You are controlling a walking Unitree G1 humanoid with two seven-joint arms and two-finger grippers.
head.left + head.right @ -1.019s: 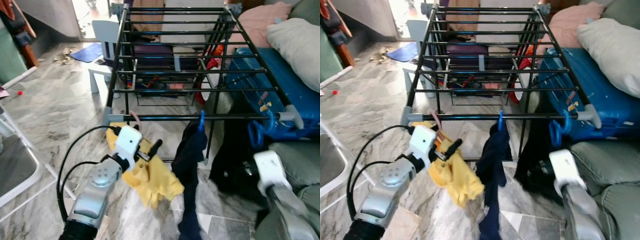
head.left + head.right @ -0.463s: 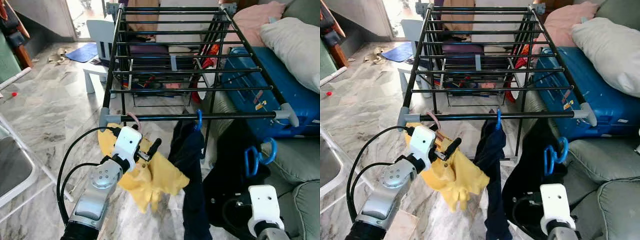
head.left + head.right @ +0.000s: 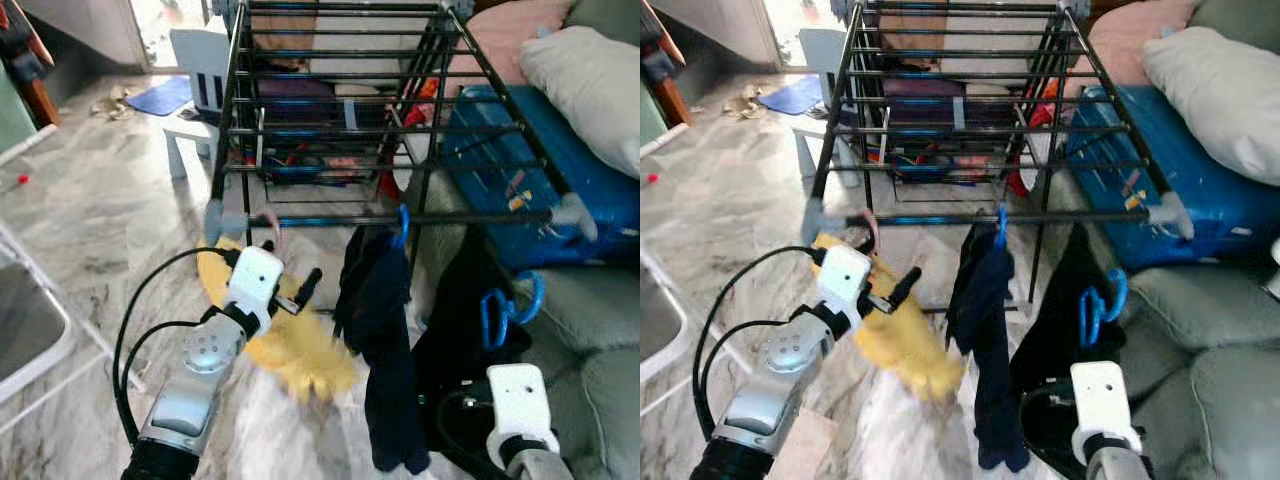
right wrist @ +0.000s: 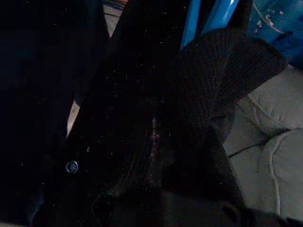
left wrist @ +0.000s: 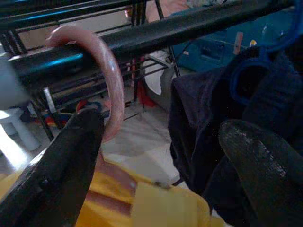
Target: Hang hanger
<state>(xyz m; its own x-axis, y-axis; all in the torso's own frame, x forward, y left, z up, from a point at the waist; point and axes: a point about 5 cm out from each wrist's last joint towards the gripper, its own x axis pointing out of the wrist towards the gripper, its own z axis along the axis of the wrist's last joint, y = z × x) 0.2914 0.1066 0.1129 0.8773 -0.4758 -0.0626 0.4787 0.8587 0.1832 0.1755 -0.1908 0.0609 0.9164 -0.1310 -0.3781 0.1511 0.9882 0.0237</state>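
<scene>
Left gripper (image 5: 156, 156) is spread wide, nothing clamped. One finger (image 5: 61, 161) sits right at the pink hanger hook (image 5: 106, 80); I can't tell if it's touching. That hook is over the front rail (image 3: 400, 217) of the black drying rack (image 3: 350, 100), near its left corner, with the yellow garment (image 3: 290, 350) hanging below it, blurred. Beside it a dark navy garment (image 3: 385, 330) hangs from a blue hook (image 3: 402, 222) on the same rail. Right gripper (image 4: 156, 156) is down low at the black garment (image 3: 455, 330) with the blue hanger (image 3: 505, 310), well below the rail, in front of the grey sofa (image 3: 600, 330). Right wrist view is too dark: I can't tell whether it's gripping.
</scene>
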